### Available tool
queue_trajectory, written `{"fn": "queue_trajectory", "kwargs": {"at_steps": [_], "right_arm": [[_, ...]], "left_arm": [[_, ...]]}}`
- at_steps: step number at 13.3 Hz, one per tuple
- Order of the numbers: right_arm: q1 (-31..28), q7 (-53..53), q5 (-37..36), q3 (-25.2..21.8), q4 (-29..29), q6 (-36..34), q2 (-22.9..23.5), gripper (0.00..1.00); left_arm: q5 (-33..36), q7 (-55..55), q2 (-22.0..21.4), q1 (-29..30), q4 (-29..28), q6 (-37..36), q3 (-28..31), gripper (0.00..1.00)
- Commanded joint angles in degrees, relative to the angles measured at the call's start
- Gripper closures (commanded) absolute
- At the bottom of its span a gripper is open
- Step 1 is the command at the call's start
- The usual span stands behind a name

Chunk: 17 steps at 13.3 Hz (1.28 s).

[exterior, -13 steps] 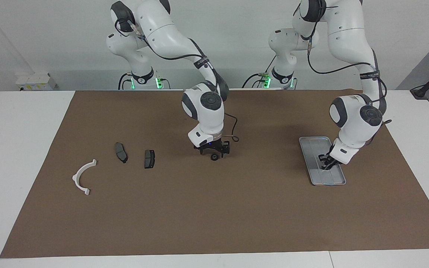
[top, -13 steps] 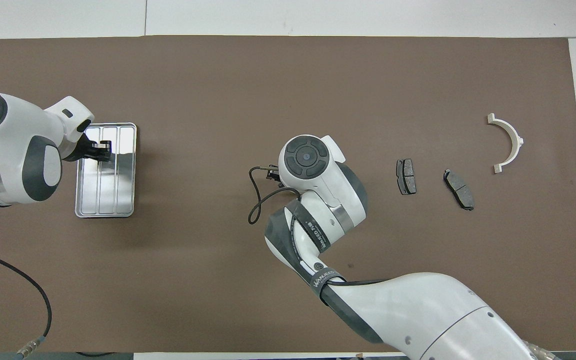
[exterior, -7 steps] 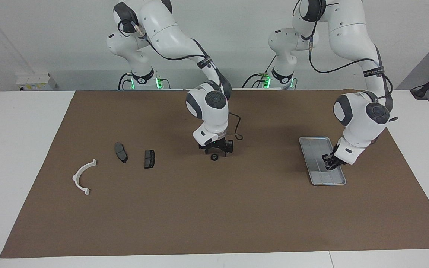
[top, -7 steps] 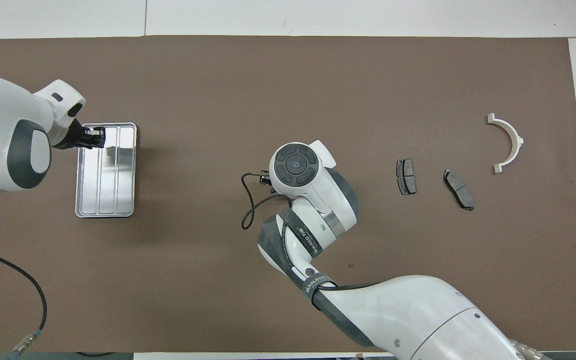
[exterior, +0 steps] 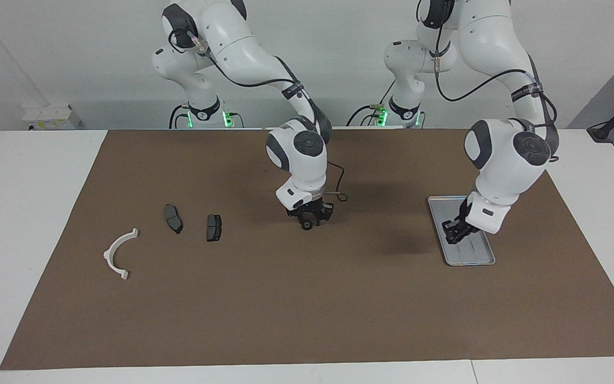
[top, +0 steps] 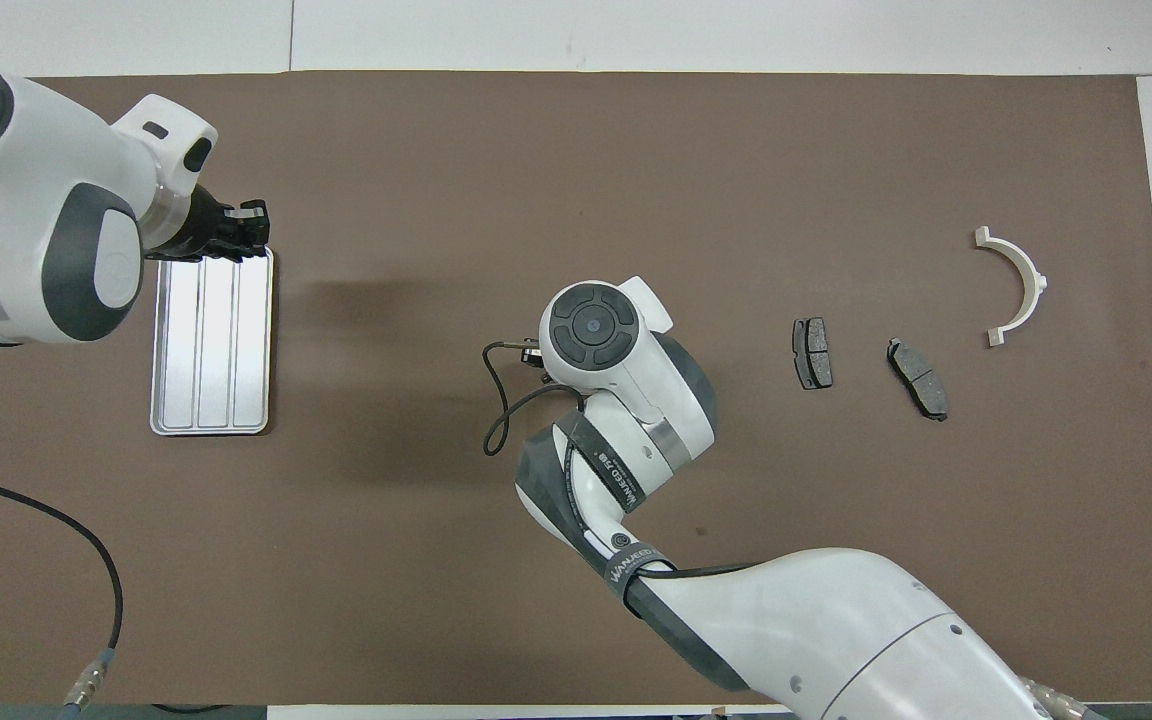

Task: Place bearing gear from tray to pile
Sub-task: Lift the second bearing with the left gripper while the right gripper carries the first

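Bearing gear (exterior: 305, 226), a small dark ring, sits on the brown mat (exterior: 285, 309) at the centre of the facing frame, already out of the tray (exterior: 469, 260) and well apart from the pile. The right gripper (exterior: 307, 220) stands straight down on it, fingers still half open and closing around it, probably so it can be carried on to the pile. From overhead the right arm's wrist hides the gear.

At mid-height of the facing frame, toward the left arm's end of the table, the tray shows only bare ridges with nothing in it. The left gripper (exterior: 453, 234) hangs over it with fingertips clenched on nothing visible; this arm has just risen and moved sideways.

The pile, a white bracket (exterior: 119, 253) and two brake pads (exterior: 173, 218), lies toward the right arm's end.
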Motion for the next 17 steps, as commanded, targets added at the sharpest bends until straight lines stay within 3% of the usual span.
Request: {"fn": "queue_trajectory", "kwargs": {"at_steps": [1, 2, 6, 12, 17], "right_arm": [[-0.8, -1.9, 0.0, 0.2, -0.1, 0.6, 1.0, 0.95], [-0.9, -2.5, 0.0, 0.2, -0.1, 0.5, 1.0, 1.0], [-3.5, -7.4, -0.5, 0.1, 0.2, -1.3, 0.7, 1.0], [-14.6, -28.2, -0.5, 0.0, 0.7, -6.1, -0.7, 1.0], [-19.7, -36.9, -2.9, 0.0, 11.2, -17.3, -1.0, 1.0]], "left_arm": [[-0.5, -5.7, 0.1, -4.1, 0.4, -1.2, 0.9, 0.91], [-0.5, -7.5, 0.1, -5.4, 0.5, -1.2, 0.9, 0.91], [-0.5, -8.9, 0.1, -6.4, 0.1, -1.3, 0.9, 0.9], [-0.5, -16.6, 0.1, -11.9, 0.1, 0.0, 0.8, 0.9], [-1.1, -27.2, 1.1, -19.8, 0.1, 2.9, 1.0, 0.9]]}}
